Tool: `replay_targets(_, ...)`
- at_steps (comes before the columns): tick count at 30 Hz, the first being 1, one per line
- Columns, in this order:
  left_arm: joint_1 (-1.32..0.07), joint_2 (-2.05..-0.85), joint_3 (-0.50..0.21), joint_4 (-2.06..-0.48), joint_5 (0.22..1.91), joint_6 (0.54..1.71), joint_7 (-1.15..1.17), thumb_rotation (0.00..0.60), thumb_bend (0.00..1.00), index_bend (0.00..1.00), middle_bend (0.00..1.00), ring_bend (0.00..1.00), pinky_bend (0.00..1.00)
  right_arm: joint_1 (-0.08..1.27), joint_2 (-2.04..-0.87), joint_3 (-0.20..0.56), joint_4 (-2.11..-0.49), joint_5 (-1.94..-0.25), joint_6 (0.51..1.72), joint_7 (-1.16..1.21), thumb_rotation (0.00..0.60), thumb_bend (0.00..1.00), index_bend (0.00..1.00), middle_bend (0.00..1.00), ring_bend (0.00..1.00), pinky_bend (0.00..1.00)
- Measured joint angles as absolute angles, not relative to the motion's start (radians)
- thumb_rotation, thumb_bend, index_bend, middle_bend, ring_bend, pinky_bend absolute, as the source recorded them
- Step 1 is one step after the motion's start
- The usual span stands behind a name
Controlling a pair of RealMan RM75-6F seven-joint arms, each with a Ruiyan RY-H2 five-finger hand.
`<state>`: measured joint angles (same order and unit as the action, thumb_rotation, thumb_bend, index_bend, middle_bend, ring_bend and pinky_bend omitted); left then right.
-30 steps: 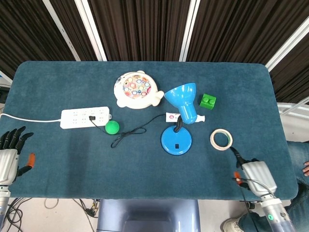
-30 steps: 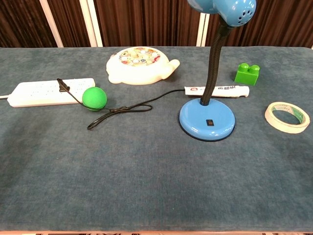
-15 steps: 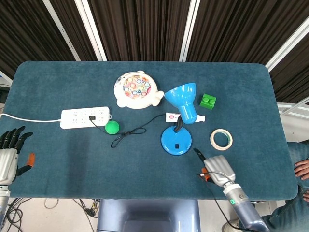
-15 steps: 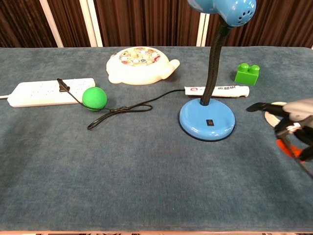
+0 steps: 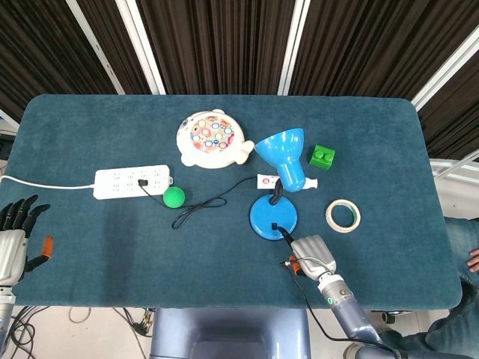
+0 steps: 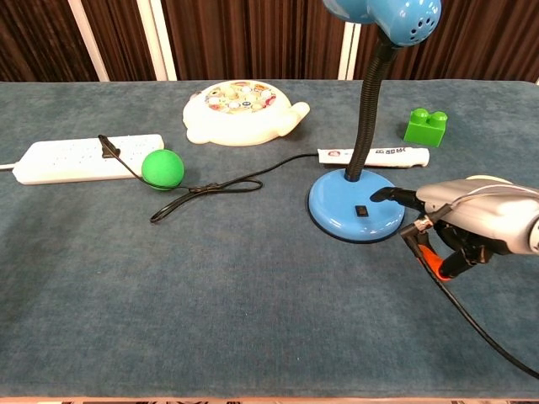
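Right robot hand (image 6: 472, 220), holding nothing, one finger extended, the others curled, its fingertip (image 6: 379, 195) at the switch (image 6: 360, 211) on the blue desk lamp (image 5: 274, 217) base just ahead. Base probably heavy and rigid, gooseneck flexible; press the switch, or grip the base rim.

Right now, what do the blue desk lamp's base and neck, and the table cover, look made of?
Blue desk lamp base: likely glossy painted metal or plastic, given its smooth sheen. Black gooseneck: ribbed, flexible-looking tube. Dark teal table cover: matte, fuzzy, felt-like fabric.
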<state>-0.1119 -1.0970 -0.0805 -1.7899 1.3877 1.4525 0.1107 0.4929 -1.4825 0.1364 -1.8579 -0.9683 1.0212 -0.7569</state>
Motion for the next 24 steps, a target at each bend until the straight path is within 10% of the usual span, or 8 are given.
replay_targets(24, -0.115, -1.097, -0.085, -1.786, 1.377, 1.447, 0.11, 0.6, 0.5, 0.18, 0.03, 0.0, 0.0, 0.564, -1.533, 0.107, -1.799, -0.872, 1.065, -0.771, 0.6, 0.63, 0.0, 0.65, 0.77, 0.93)
